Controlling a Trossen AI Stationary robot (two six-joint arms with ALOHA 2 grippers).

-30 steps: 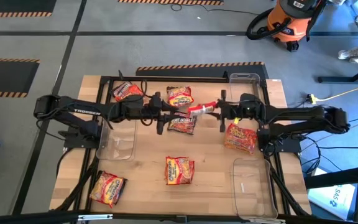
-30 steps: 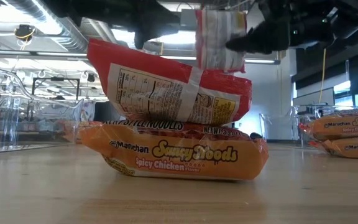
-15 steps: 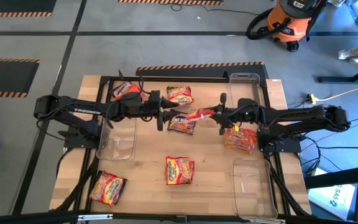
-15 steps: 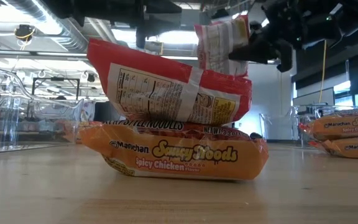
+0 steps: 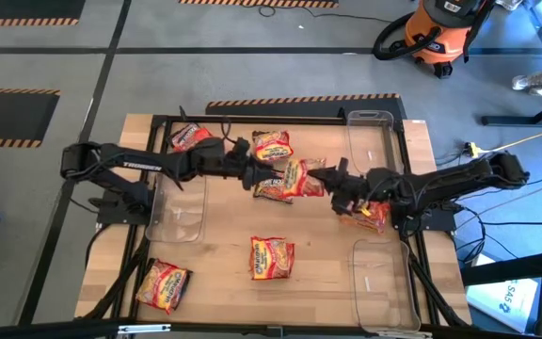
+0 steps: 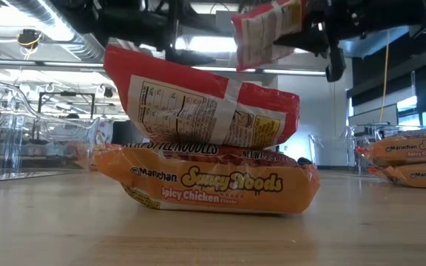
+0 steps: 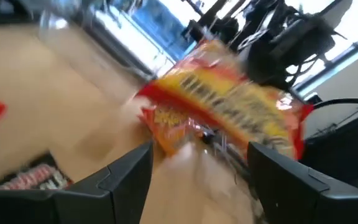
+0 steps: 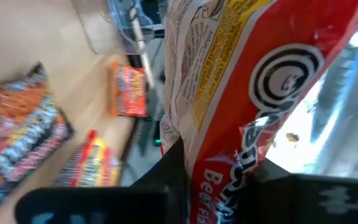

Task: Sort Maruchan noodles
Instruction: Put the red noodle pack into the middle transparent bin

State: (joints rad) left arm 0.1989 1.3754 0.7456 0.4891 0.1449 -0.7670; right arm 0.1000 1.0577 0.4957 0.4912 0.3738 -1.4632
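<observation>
The right hand is clamped on 1 packet held up over the table's middle, the left hand has its fingers apart, so next comes handing it to the left hand.

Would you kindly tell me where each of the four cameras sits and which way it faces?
High view: above the table, looking straight down; both arms show, right tool holding a noodle packet.
Low view: at table-top height, looking level across at stacked packets; arms enter from above.
Left wrist view: on the left arm, looking past its open fingers at the lifted packet.
Right wrist view: on the right arm, close against that packet, its own fingers clamped on it.
Shared: all four views show the lifted packet.
</observation>
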